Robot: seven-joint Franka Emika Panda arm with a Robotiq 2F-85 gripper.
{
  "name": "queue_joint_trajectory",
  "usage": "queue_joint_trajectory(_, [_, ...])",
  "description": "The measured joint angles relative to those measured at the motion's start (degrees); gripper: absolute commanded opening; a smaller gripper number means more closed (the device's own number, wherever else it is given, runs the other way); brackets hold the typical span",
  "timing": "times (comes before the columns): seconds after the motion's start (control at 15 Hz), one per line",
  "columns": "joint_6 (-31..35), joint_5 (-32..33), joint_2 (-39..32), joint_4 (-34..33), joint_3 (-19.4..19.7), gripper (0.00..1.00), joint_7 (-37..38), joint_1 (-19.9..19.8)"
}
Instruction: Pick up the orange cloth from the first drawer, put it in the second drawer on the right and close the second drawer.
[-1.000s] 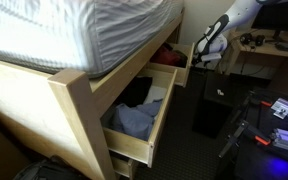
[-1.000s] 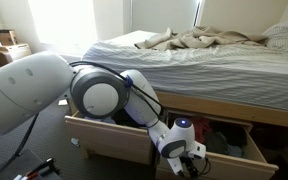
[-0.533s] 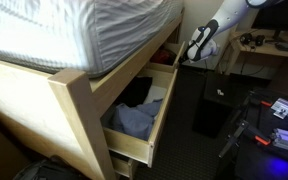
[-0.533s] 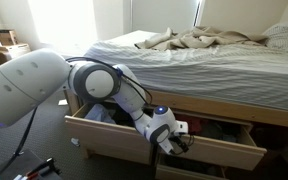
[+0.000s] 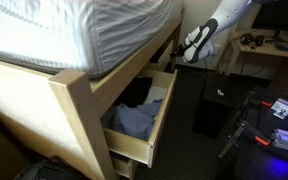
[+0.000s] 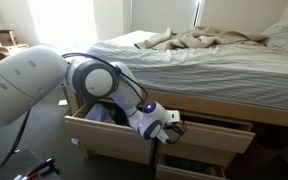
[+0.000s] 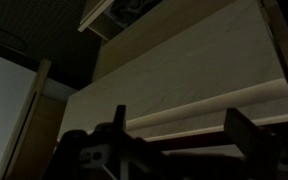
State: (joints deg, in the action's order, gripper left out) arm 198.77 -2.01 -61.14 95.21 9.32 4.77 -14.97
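Observation:
My gripper (image 6: 168, 119) presses against the pale wooden front of the second drawer (image 6: 210, 138), which is only a little way out from the bed frame. In an exterior view the gripper (image 5: 193, 43) is at the far end of the bed, by that drawer (image 5: 170, 66). In the wrist view the drawer front (image 7: 184, 75) fills the frame; the gripper's fingers (image 7: 182, 150) stand apart with nothing between them. The first drawer (image 6: 102, 136) stands wide open and holds blue cloth (image 5: 134, 120). The orange cloth is hidden.
The bed with its white mattress (image 5: 74, 30) hangs over the drawers. A desk (image 5: 269, 50), a black box (image 5: 216, 105) and cables with lit gadgets (image 5: 279, 115) stand on the dark floor beside the bed. My arm's large white body (image 6: 24, 90) is at the left.
The second drawer has slid inward toward the bed, pushed by the gripper. The reddish contents that showed earlier are now covered. The first drawer has not moved.

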Motion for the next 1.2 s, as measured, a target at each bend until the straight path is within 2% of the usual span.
queue_joint_trajectory(1.2, [0.0,-0.2,-0.8,0.0,0.0,1.00,0.0,0.6])
